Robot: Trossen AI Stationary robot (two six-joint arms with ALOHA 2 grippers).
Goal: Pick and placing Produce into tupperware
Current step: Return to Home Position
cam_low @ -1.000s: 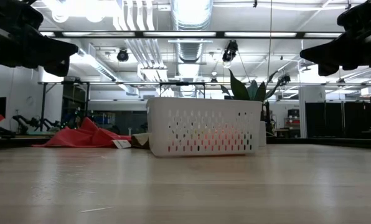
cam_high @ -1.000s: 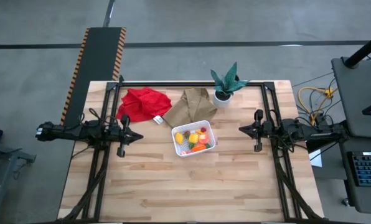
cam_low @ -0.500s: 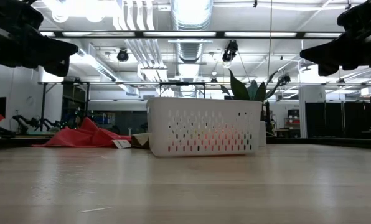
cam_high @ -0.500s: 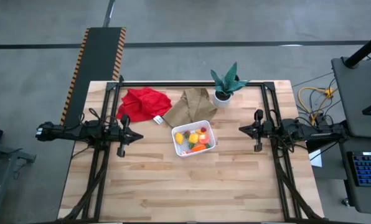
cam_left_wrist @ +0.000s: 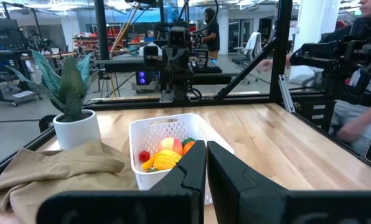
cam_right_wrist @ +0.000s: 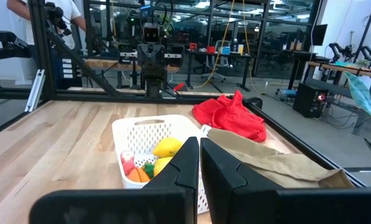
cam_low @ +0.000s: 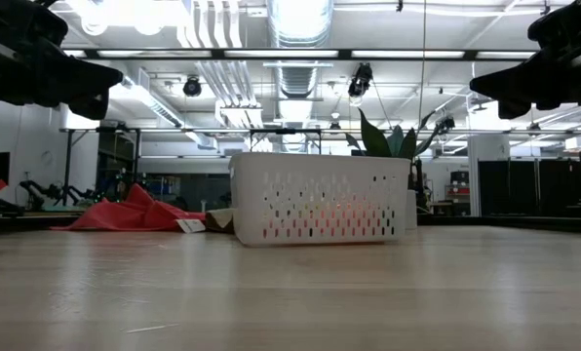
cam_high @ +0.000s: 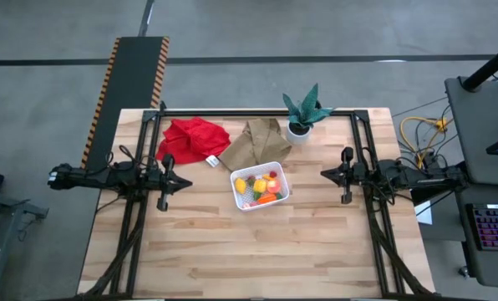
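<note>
A white perforated plastic basket (cam_high: 260,186) stands on its flat bottom near the table's middle; it also shows in the low view (cam_low: 320,197). Inside lie several toy produce pieces (cam_high: 261,187): yellow, orange, red and green ones (cam_left_wrist: 162,155) (cam_right_wrist: 149,160). My left gripper (cam_high: 167,177) hangs over the table's left side, shut, well left of the basket. My right gripper (cam_high: 343,178) hangs over the right side, shut, well right of it. Both are raised above the tabletop and hold nothing.
A red cloth (cam_high: 194,139) and a tan cloth (cam_high: 257,142) lie at the far side, beside a potted green plant in a white pot (cam_high: 303,113). The black frame rails (cam_high: 257,112) border the table. Bare wood (cam_high: 257,251) stretches across the near half.
</note>
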